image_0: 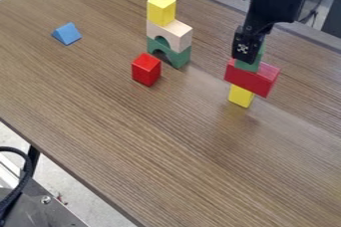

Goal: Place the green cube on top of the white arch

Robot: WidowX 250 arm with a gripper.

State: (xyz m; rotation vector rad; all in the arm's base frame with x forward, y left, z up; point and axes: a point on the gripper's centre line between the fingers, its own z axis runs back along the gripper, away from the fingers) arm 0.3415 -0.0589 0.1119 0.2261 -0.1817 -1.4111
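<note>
The wood-grained surface (133,136) spreads under everything. Right of the white arch (177,33) hangs the black pincer (247,59), clenched or released I can't tell, above a flat red slab (254,79). The arch, pale with a rounded notch, carries a tall yellow block (162,10). The green cube (247,65) sits at the pincer, over the slab; its placing looks still to do

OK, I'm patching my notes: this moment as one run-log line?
tool at green cube | cube on red block | yellow block on white arch
</note>
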